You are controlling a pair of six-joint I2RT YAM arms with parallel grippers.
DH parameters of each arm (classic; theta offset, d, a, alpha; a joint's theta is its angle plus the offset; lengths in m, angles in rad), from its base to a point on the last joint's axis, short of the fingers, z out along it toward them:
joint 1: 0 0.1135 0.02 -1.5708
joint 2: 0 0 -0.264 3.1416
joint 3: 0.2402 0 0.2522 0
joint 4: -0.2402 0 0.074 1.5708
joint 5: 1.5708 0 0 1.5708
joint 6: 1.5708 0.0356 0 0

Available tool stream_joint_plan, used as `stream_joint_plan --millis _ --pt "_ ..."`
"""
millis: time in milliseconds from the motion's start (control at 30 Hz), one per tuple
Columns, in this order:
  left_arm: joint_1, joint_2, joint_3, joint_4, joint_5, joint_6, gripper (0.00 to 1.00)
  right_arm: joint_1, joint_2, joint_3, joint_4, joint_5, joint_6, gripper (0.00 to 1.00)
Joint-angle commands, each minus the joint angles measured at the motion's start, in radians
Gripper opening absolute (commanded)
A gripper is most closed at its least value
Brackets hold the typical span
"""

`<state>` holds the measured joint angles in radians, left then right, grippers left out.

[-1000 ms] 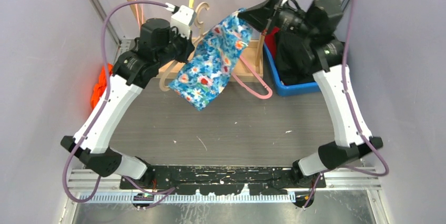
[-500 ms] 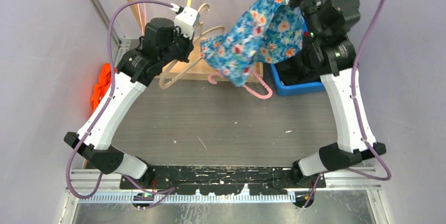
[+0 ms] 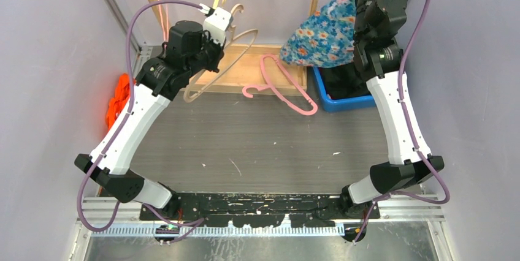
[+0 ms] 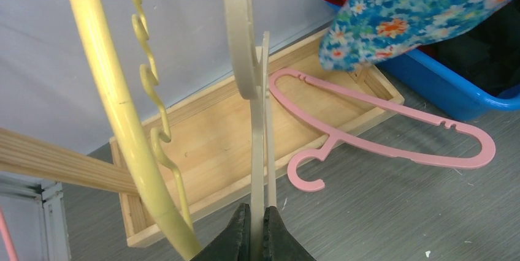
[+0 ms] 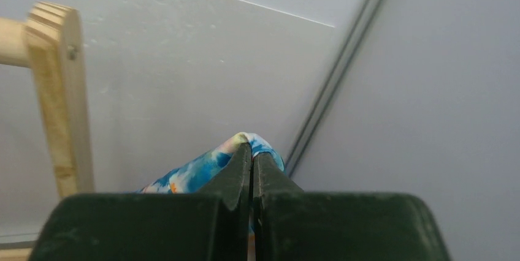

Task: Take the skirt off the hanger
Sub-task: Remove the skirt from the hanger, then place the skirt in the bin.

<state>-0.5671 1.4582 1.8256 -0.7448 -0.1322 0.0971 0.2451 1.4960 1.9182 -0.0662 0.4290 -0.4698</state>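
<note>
While the skirt (image 3: 325, 34) is hanging high over the blue bin (image 3: 346, 104), clear of the hanger (image 4: 256, 151), the right tool (image 5: 251, 148) is pinching it tight. The left tool (image 4: 257, 213) is squeezing the bare hanger. Next, I'm guessing, the skirt is going down gently.

Robot lab cell, grey panel walls (image 3: 49, 59) (aluminium framing (image 3: 113, 5))

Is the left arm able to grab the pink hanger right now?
Probably not yet. The left gripper is shut on the beige hanger, so it is busy. The pink hanger lies uncovered, partly on the wooden tray, so the way looks free once the gripper lets go.
</note>
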Motion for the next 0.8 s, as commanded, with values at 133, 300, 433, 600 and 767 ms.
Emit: stream_joint_plan --millis 133,300,433,600,767 --pt "0.004 -0.051 0.016 0.056 -0.031 0.038 0.0 -0.056 -0.071 -0.102 0.235 0.212 -0.173 0.01" --pt "0.004 -0.067 -0.001 0.056 -0.035 0.043 0.0 -0.131 -0.06 -0.086 0.288 0.241 -0.216 0.01" --pt "0.003 -0.076 -0.002 0.053 -0.038 0.049 0.0 -0.194 -0.037 -0.065 0.299 0.23 -0.233 0.01" --pt "0.004 -0.084 -0.008 0.053 -0.045 0.053 0.0 -0.214 -0.016 -0.071 0.279 0.213 -0.209 0.01" --pt "0.004 -0.088 -0.005 0.046 -0.048 0.056 0.0 -0.226 0.042 -0.086 0.311 0.215 -0.227 0.01"
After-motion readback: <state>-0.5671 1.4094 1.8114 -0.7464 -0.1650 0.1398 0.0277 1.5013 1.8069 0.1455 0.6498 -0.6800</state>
